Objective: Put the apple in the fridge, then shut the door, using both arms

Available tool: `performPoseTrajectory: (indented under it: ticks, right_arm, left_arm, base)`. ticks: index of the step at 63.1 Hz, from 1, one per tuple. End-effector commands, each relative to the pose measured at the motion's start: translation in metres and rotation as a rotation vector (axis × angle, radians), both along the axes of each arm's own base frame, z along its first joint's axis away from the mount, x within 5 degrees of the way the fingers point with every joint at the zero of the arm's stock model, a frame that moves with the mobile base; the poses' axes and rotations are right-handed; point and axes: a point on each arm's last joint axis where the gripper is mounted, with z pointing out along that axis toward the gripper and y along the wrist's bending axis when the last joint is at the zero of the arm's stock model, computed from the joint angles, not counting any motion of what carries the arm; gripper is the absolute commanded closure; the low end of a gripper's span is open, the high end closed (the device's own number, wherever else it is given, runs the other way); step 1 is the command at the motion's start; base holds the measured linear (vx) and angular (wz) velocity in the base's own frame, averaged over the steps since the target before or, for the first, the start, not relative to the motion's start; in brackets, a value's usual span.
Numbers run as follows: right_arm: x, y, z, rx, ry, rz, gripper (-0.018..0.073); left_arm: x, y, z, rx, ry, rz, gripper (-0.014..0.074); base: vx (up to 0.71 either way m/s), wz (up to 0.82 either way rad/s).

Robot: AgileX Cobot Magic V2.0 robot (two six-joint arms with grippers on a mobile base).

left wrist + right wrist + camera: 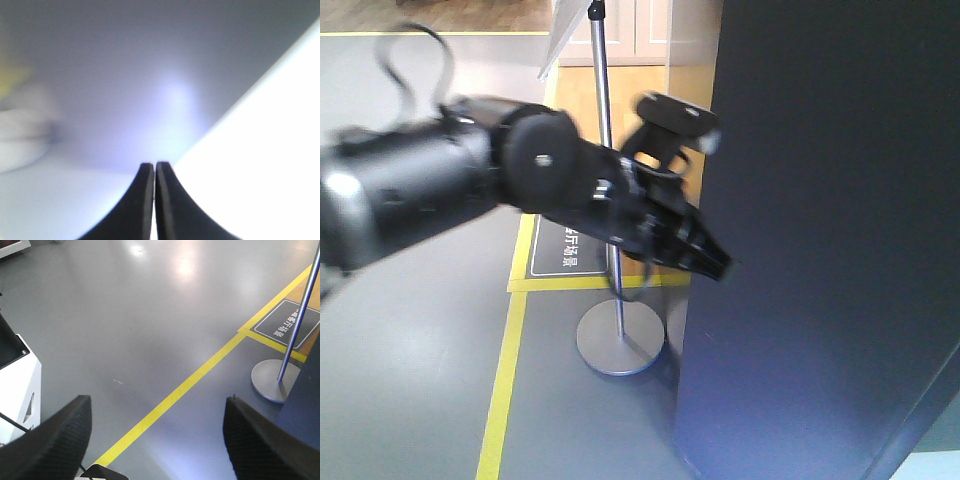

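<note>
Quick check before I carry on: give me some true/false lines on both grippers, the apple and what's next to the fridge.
1. The left gripper is shut. True.
2. The right gripper holds the apple. False: it is open and empty, with only floor between its fingers.
3. A metal post on a round base stands beside the fridge. True.
4. The apple lies on the floor. False: no apple shows in any view.
5. The left gripper hangs far from the fridge. False: in the front view its tip is right at the fridge's dark face.
</note>
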Motion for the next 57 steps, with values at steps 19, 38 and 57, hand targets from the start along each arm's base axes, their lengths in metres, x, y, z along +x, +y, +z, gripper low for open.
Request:
performPoseTrajectory:
  ticks: [19,38,57]
  right_arm:
    - [0.002,0.001,0.011,0.048,-0.041,-0.007,0.0036]
    - [0.002,0.002,0.011,0.049,-0.039,-0.005,0.0036]
    - [0.003,0.002,0.01,0.056,-0.015,-0.012,0.0064]
  left_arm:
    - [-0.046,0.074,0.028,0.017,-0.219,0.15,0.0603]
    - [-0.065,0.143,0.016,0.018,-0.232,0.307,0.0603]
    - [-0.085,0.191,0.0,0.111,-0.265,0.407,0.0603]
  base:
    - [0.0,0.0]
    - [0.0,0.0]
    - [0.0,0.0]
